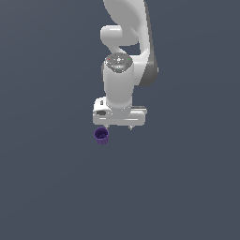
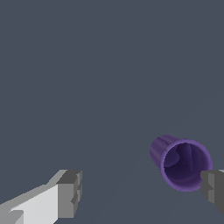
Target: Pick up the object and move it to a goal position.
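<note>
From the exterior view's left: plain dark grey surface (image 1: 42, 187), flat and even. Moving in toward the middle, here is the cup (image 1: 101, 135), small and dark purple, hollow top facing up, faint ribs down its sides. It stands just under the corner of the tool (image 1: 119, 126) nearest the exterior view's left, not centred beneath it. Above that, the white arm (image 1: 123, 70) comes straight down from the top edge, wrist pointing down, the wide white tool body across its end. Two short finger stubs show below the body, set apart, and the cup looks to lie about at the stub nearest the exterior view's left.

Now the wrist view. One finger (image 2: 69, 192), grey pad on a white base, sits well away from the other finger (image 2: 213, 190) at the far edge. The tool (image 2: 140, 192) stands wide, nothing gripped. The cup (image 2: 183, 164) shows its dark hollow mouth and purple rim, tilted in this perspective, right beside that second pad. Whether rim and pad are touching, I cannot tell. The gap between the fingers is mostly bare grey surface.
</note>
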`<state>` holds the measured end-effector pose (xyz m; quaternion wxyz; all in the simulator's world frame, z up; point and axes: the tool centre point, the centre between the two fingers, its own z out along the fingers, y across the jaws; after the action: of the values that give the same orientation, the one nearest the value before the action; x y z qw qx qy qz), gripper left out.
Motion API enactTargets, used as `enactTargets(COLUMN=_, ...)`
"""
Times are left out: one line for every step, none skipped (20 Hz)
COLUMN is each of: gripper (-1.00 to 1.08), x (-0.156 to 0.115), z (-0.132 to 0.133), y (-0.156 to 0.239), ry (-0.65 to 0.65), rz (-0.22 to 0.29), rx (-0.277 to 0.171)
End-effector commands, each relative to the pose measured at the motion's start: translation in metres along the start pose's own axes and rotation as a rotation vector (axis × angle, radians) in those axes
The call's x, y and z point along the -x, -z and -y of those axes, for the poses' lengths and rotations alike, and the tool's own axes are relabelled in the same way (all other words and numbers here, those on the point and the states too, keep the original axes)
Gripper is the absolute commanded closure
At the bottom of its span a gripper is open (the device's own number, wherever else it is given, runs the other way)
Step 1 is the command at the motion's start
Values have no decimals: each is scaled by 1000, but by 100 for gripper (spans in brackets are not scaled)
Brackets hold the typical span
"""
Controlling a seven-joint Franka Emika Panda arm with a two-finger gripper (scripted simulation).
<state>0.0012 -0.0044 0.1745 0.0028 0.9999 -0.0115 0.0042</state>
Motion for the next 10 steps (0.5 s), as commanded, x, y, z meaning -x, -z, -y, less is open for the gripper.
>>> enactTargets(gripper=-20, x=0, z=0, y=0, ry=0, rz=0, rx=0)
enactTargets(gripper=-20, x=0, z=0, y=0, ry=0, rz=0, rx=0)
enactTargets(gripper=-20, x=0, z=-1, y=0, ry=1, rz=0, rx=0)
enactTargets(gripper=-20, x=0, z=-2, y=1, ry=2, rz=-1, rx=0)
enactTargets(gripper=-20, x=1, z=-4, y=2, ry=4, rz=-1, rx=1)
enactTargets(gripper=-20, x=1, z=-5, y=3, ry=5, rz=-2, rx=1)
enactTargets(gripper=-20, x=1, z=-7, y=4, ry=6, rz=-2, rx=1)
enactTargets(gripper=-20, x=1, z=-8, y=4, ry=6, rz=-2, rx=1)
enactTargets(gripper=-20, x=1, z=-8, y=5, ry=6, rz=-2, rx=1)
enactTargets(gripper=-20, x=1, z=-8, y=5, ry=5, rz=-2, rx=1)
